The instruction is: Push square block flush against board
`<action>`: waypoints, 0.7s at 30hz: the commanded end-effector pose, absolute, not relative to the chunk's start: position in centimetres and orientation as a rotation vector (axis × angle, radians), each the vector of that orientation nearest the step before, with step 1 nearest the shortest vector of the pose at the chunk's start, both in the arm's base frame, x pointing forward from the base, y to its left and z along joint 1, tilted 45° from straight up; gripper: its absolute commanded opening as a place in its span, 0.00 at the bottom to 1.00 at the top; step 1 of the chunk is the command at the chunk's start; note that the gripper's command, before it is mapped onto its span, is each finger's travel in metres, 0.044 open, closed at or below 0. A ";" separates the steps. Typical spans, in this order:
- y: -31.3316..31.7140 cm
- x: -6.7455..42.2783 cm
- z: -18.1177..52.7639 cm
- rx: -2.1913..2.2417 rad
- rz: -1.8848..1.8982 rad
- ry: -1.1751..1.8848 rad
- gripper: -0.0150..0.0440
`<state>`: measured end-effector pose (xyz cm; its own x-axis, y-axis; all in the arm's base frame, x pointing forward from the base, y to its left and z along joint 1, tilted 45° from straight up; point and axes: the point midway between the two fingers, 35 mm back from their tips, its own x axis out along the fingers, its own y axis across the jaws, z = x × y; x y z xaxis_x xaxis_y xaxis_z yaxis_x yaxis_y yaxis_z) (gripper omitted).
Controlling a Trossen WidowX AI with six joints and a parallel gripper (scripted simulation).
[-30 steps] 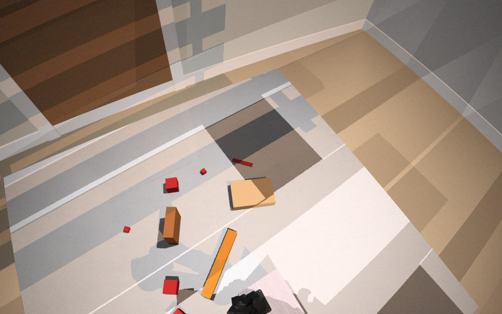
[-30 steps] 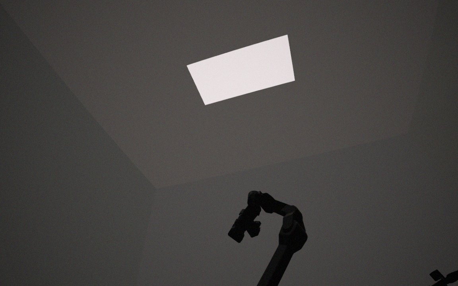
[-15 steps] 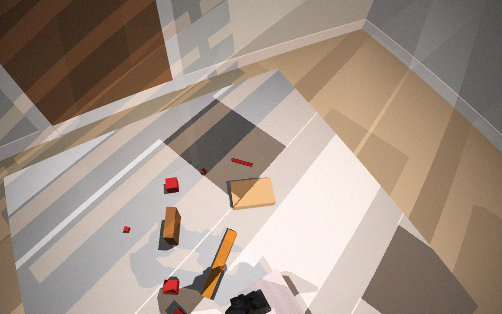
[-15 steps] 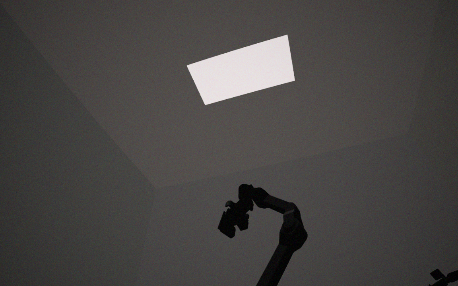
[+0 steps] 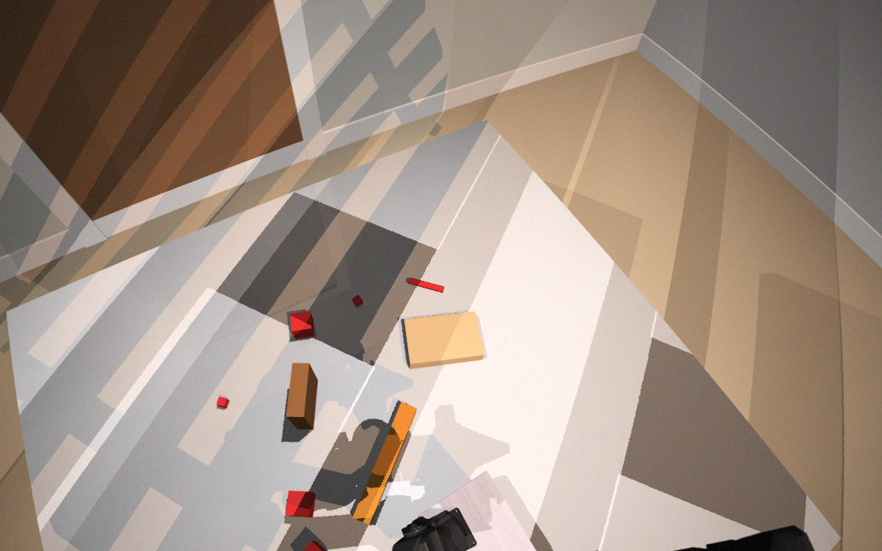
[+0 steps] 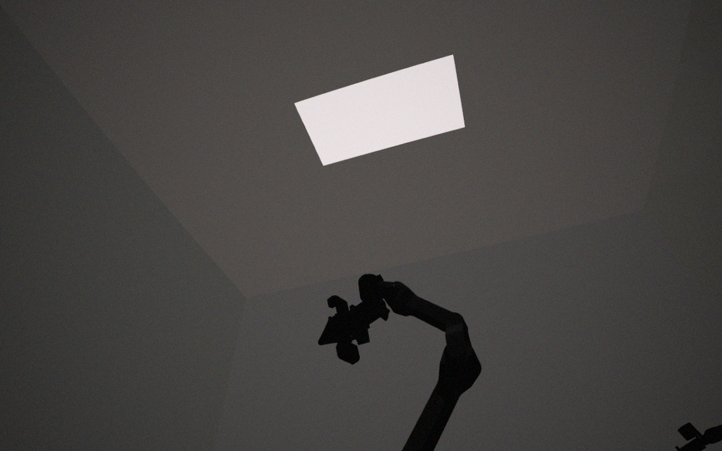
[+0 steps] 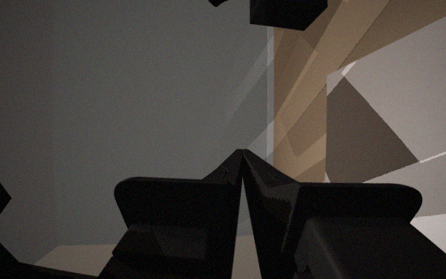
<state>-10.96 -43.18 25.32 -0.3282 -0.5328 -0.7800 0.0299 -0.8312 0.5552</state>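
Setting: pale worktop [image 5: 553, 288] under striped light and shadow, tan floor beyond.

Claw [image 7: 242, 155]: fully closed, nothing between the tips, raised and aimed away from the worktop.

Orange board [image 5: 384, 463]: long, flat, near the arm's base.

Red square block [image 5: 300, 503]: just left of the board, apart from it.

Elsewhere: brown brick [image 5: 302, 395], tan slab [image 5: 443, 338].

Advice: lower the closed tips behind the block's far face, push squarely and low, aligning one edge.
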 end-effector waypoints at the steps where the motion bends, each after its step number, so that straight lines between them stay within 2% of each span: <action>1: -43.4 -8.9 24.7 1.560 -2.164 -0.509 0.25; 21: -42.9 3.9 22.3 1.433 -1.773 0.195 0.25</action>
